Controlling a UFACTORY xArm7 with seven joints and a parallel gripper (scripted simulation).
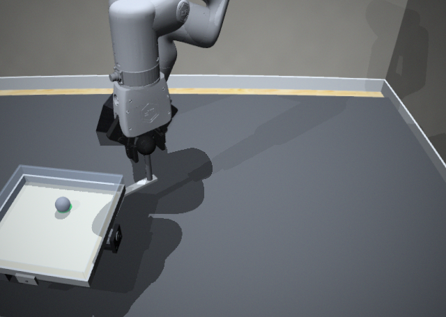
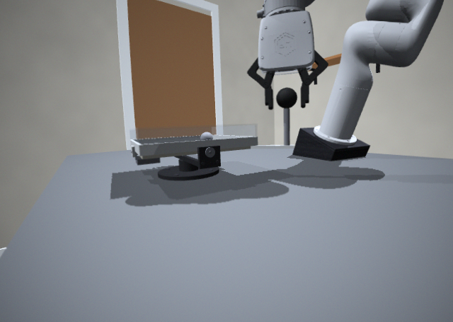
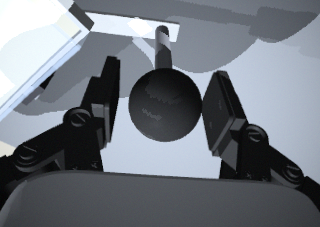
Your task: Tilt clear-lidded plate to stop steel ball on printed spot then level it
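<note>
The clear-lidded plate [image 1: 54, 227] sits on its pivot stand at the lower left and looks level in the side view [image 2: 193, 143]. The steel ball [image 1: 62, 203] rests on the white floor of the plate, over the green spot [image 1: 69, 207], of which only a sliver shows. A black knob [image 1: 145, 145] on a thin post stands on a tab at the plate's right corner. My gripper [image 2: 286, 98] is open around the knob, with a gap on each side of it. The wrist view shows the knob [image 3: 165, 105] between the fingers, not touching them.
The arm's black base [image 2: 330, 146] stands behind the knob. A brown panel in a white frame [image 2: 171, 66] stands behind the plate. The plate's black stand [image 2: 188, 170] rests on the table. A white skirting board edges the room's walls beyond the table.
</note>
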